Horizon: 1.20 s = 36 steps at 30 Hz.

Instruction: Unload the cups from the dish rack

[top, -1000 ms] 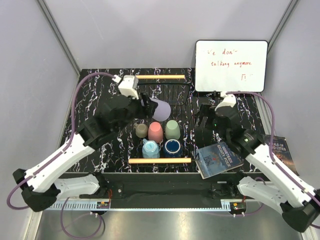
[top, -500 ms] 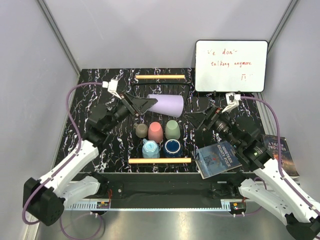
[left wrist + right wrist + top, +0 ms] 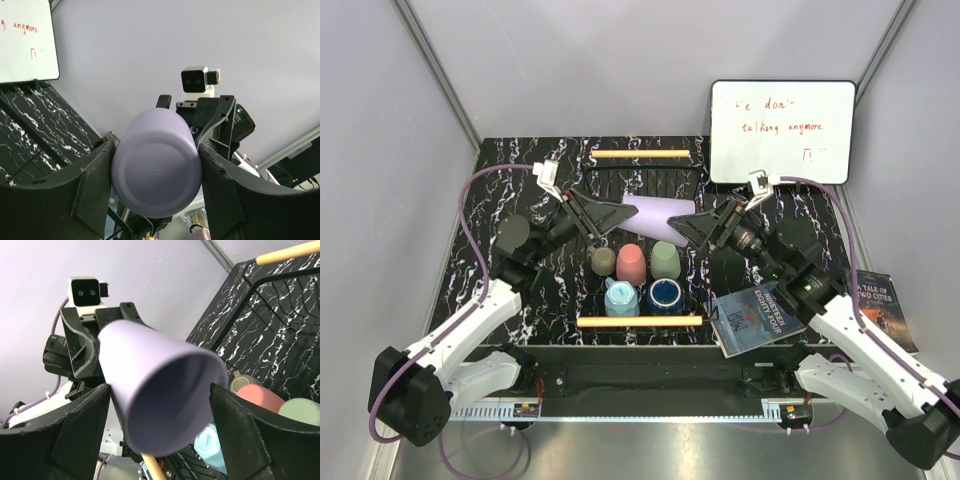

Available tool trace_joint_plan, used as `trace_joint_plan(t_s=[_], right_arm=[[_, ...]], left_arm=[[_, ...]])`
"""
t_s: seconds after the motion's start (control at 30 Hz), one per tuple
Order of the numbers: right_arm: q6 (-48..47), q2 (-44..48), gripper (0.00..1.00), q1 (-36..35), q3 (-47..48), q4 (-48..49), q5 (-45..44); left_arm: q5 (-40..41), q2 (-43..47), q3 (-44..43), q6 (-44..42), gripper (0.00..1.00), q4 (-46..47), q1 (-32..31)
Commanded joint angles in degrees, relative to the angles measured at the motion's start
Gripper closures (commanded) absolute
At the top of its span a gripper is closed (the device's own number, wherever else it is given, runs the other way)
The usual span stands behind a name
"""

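Note:
My left gripper (image 3: pixel 623 213) is shut on the lavender tumbler (image 3: pixel 660 212) and holds it on its side above the far half of the black wire dish rack (image 3: pixel 692 190). In the left wrist view the tumbler's base (image 3: pixel 156 172) fills the space between the pads. My right gripper (image 3: pixel 686 226) is open, its fingers either side of the tumbler's mouth (image 3: pixel 165 390), with a gap showing on the right side. In the rack stand a beige mug (image 3: pixel 604 261), a pink cup (image 3: pixel 631 265), a pale green tumbler (image 3: pixel 665 259), a light blue mug (image 3: pixel 621 297) and a navy mug (image 3: pixel 664 295).
The rack has wooden bar handles at the far end (image 3: pixel 640 154) and the near end (image 3: pixel 640 321). A whiteboard (image 3: pixel 782 130) stands at the back right. A book (image 3: pixel 757 318) lies right of the rack, and another book (image 3: pixel 880 300) lies at the table's right edge.
The left gripper turned the lavender tumbler onto its side and held it over the rack. The right gripper swung left and now has its fingers around the tumbler's mouth.

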State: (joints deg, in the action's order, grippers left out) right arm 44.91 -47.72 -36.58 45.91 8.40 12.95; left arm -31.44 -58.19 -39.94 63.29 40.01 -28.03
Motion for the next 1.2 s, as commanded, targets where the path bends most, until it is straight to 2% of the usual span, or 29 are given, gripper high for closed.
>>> trace_joint_plan(t_s=[0.0, 0.07, 0.17, 0.2, 0.3, 0.43, 0.5, 0.53, 0.6, 0.63, 0.67, 0.7, 0.77, 0.87, 0.9, 0.97, 1.0, 1.03, 1.07, 1.1, 1.17], right_arm=[[1.5, -4.47, 0.17, -0.25, 2.69, 6.18, 3.31], [2.2, -5.79, 0.22, -0.34, 3.31, 7.59, 4.71], [2.82, -7.55, 0.38, -0.34, 3.66, 9.0, 5.59], [2.91, -7.82, 0.49, -0.34, 3.57, 9.17, 5.51], [3.26, -7.82, 0.64, -0.25, 3.13, 9.0, 5.77], [3.7, -7.3, 1.0, -0.25, 2.43, 7.86, 4.98], [2.82, -6.16, 1.0, -0.34, 2.52, 4.98, 3.58], [2.21, -5.46, 1.0, -0.34, 2.87, 3.3, 2.79], [-0.16, -2.65, 1.0, -0.34, 3.57, -3.52, 0.25], [-1.21, -1.59, 1.0, -0.34, 4.44, -6.18, -3.33], [-3.31, 0.51, 1.0, -0.25, 4.97, -8.29, -5.28], [-4.2, 1.57, 1.0, -0.34, 5.59, -14.49, -9.48], [-6.74, 4.2, 1.0, -0.34, 7.26, -19.1, -14.07], [-9.48, 5.1, 1.0, -0.34, 10.68, -27.28, -22.51], [-9.92, 4.49, 1.0, -0.34, 11.91, -32.26, -28.45], [-11.33, 0.99, 1.0, -0.34, 16.74, -37.56, -35.15], [-11.59, -0.77, 1.0, -0.25, 18.5, -42.8, -42.41], [-13.25, -2.88, 1.0, -0.34, 22.17, -45.12, -45.7], [-14.4, -7.51, 1.0, -0.34, 23.86, -46.88, -49.39], [-15.02, -9.82, 1.0, -0.25, 26.66, -49.86, -57.78], [-18.09, -16.92, 1.0, 2.2, 29.57, -50.85, -62.15]], left_arm=[[-3.1, 0.45, 1.18, 2.28, 1.0, 6.13, -0.8], [-3.19, -0.07, 1.62, 2.54, 1.0, 6.92, -0.8], [-3.45, -1.22, 2.06, 3.07, 1.0, 7.71, -1.15], [-3.54, -1.48, 2.32, 3.16, 1.0, 7.98, -1.24], [-3.54, -2.45, 2.41, 3.07, 1.0, 7.98, -1.59], [-3.45, -3.41, 2.15, 2.63, 1.0, 7.19, -1.68], [-3.19, -3.33, 1.1, 0.54, 0.72, 3.69, -1.68], [-2.93, -2.98, 0.4, -0.78, 0.51, 1.76, -1.59], [-0.13, -1.05, -2.57, -6.29, 0.01, -8.07, -1.32], [1.45, -0.26, -3.81, -8.42, 0.01, -11.93, -1.32], [3.12, 1.14, -6.78, -12.79, 0.01, -19.89, -1.24], [6.71, 1.68, -8.12, -14.66, 0.01, -23.45, -1.24], [10.85, 3.16, -10.84, -17.83, 0.01, -30.74, -1.06], [18.06, 5.1, -12.08, -18.81, 0.01, -35.85, -0.88], [21.65, 5.54, -12.17, -18.81, 0.01, -36.92, -0.88], [25.71, 6.77, -12.52, -18.81, 0.01, -40.95, -0.89], [29.56, 7.13, -12.7, -18.9, 0.01, -42.63, -0.88], [31.25, 7.04, -13.05, -19.16, 0.01, -44.56, -0.88], [33.35, 6.69, -14.53, -20.47, 0.01, -49.63, -0.88], [37.55, 6.08, -15.59, -20.66, 0.01, -52.9, -0.88], [41.97, 3.45, -19.44, -20.83, 0.01, -63.58, -0.89]])
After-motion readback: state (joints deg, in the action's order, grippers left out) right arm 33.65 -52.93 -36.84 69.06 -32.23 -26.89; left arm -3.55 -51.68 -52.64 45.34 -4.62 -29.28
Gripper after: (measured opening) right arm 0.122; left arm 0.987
